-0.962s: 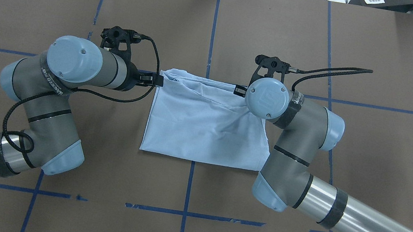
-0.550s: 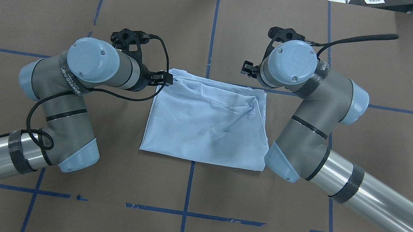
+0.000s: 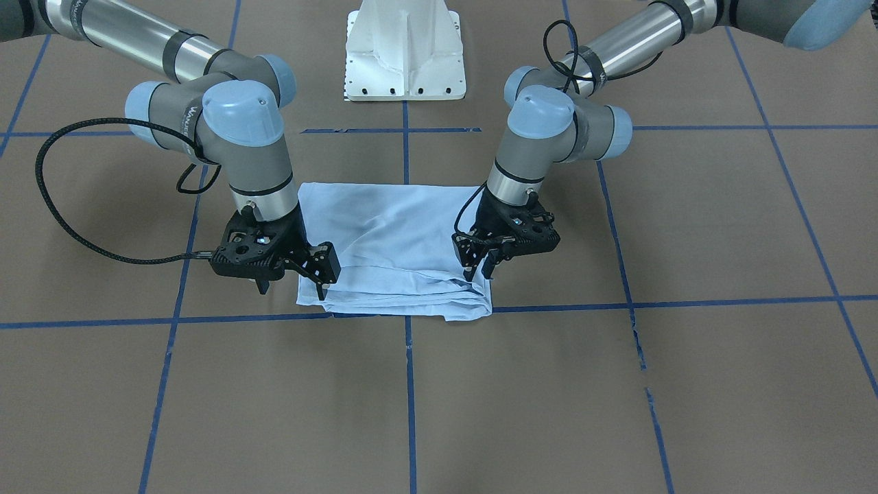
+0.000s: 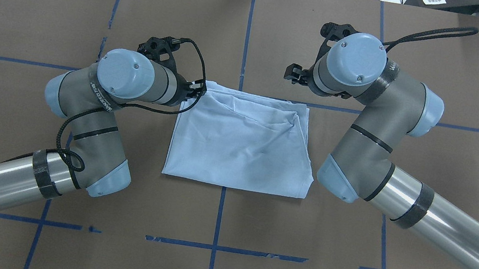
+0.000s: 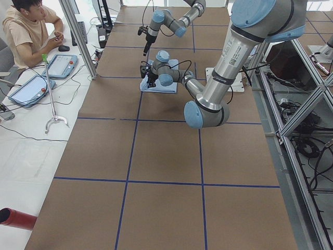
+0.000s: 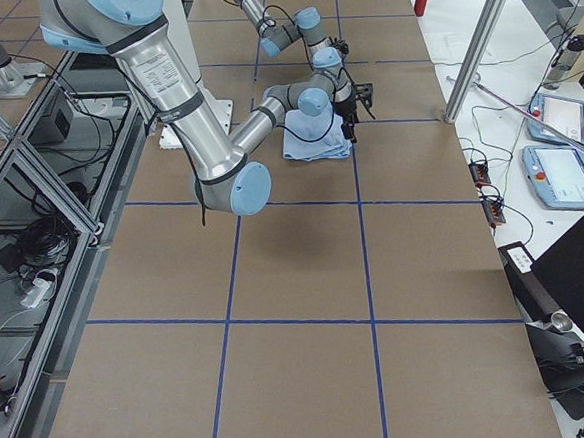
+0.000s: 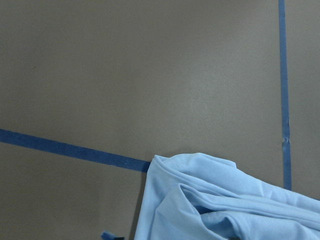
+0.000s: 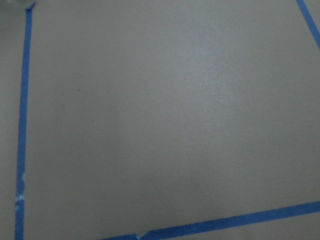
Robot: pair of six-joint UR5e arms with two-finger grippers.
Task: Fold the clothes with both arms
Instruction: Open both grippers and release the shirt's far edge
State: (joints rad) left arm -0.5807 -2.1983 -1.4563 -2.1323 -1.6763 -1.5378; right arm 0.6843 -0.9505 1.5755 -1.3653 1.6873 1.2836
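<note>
T-shirt (image 4: 242, 149) lies near the middle of the counter (image 4: 49, 6) as a flat, oblong packet of several layers. Its far edge runs along a blue tape line (image 4: 459, 127). No sleeves, collar or print show. Near and side edges look straight; the far edge is rumpled, with layers stepped and a loose lobe at its left corner (clear in the left wrist view). Left gripper (image 3: 479, 267) hangs over that corner, jaws parted a little and nothing seen between them. Right gripper (image 4: 289, 72) is lifted clear, just beyond the far right corner, jaws wide and empty; its wrist camera shows only bare counter and tape. Judgement: main folds are done. What remains is at most tidying the far edge or one further halving; cannot tell which is intended.
</note>
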